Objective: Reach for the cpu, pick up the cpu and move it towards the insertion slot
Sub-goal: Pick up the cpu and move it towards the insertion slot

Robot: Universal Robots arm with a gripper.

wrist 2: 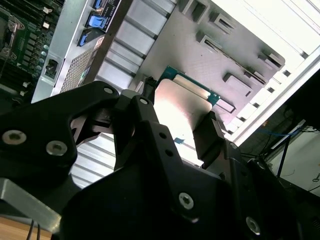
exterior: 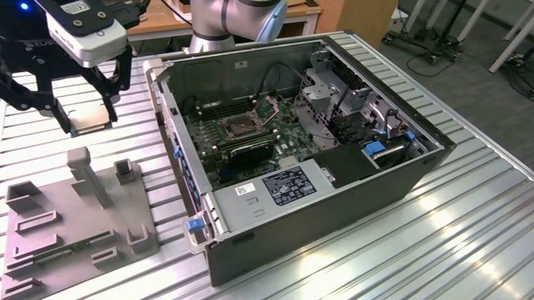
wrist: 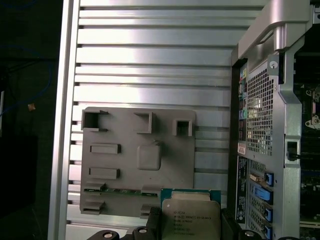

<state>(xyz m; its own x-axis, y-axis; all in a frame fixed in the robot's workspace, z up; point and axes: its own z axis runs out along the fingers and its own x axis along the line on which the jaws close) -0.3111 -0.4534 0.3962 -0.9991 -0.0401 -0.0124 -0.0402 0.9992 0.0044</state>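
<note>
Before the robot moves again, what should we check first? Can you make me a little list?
1. The cpu is pinched in the gripper: ok.
2. The cpu is lifted off the grey holder plate: ok.
3. Nothing covers the insertion slot: ok, as far as the exterior view shows.
4. The cpu is above the insertion slot: not ok; it is outside the computer case, on the exterior view's left.
5. The cpu sits level in the grip: cannot tell.

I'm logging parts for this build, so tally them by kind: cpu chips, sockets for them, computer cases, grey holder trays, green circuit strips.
Small square silvery cpu, clamped in the black gripper: 1
Square metal-framed insertion slot: 1
Open black computer case: 1
Grey plastic holder tray: 1
Long thin green circuit strip: 1
Total: 5
</note>
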